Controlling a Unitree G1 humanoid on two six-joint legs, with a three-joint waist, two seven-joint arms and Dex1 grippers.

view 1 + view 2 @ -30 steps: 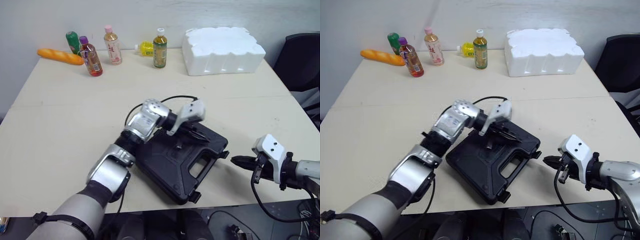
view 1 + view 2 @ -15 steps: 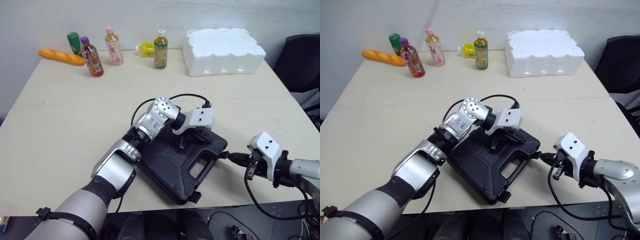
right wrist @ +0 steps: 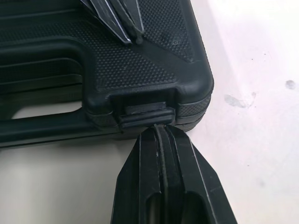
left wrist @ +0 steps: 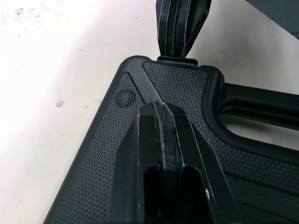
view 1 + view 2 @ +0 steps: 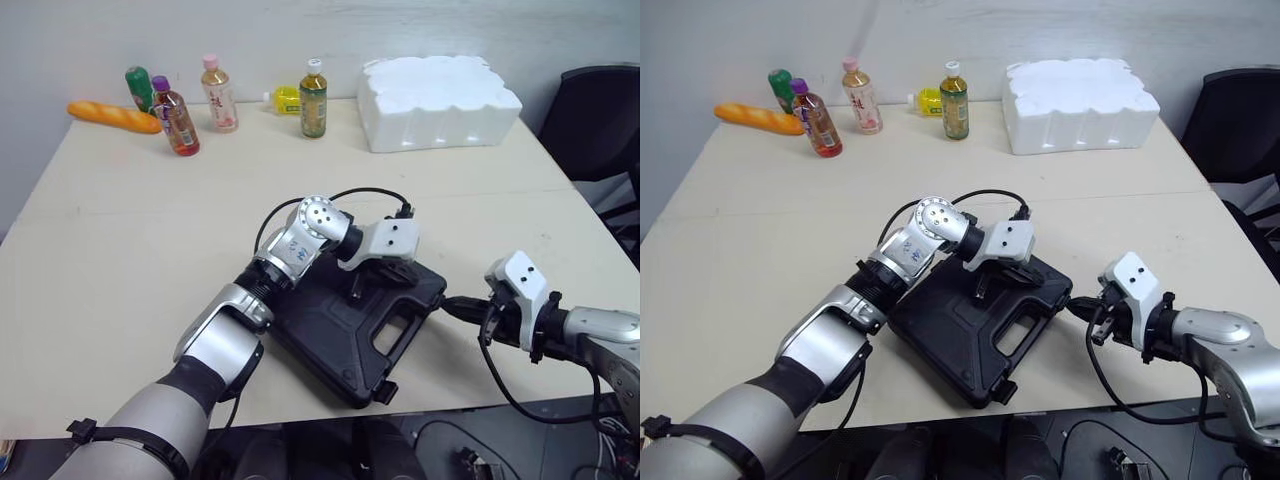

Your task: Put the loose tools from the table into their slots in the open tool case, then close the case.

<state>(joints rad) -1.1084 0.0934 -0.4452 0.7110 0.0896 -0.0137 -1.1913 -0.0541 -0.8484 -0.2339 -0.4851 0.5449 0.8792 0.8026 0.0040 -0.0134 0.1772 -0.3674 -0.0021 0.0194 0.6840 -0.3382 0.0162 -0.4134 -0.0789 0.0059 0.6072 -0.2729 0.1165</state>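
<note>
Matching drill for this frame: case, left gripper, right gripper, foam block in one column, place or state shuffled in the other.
1. case
2. left gripper
3. right gripper
4. foam block

A. shut, tips at the latch
B. far right part of the table
C. shut, tips on the lid
D. closed, near the table's front edge

Pairs: 1-D, 2-C, 3-A, 4-B

black tool case (image 5: pixel 345 325), closed, flat on table

Probably an office: plain table (image 5: pixel 120 250) (black chair (image 5: pixel 590 110) beside).
</note>
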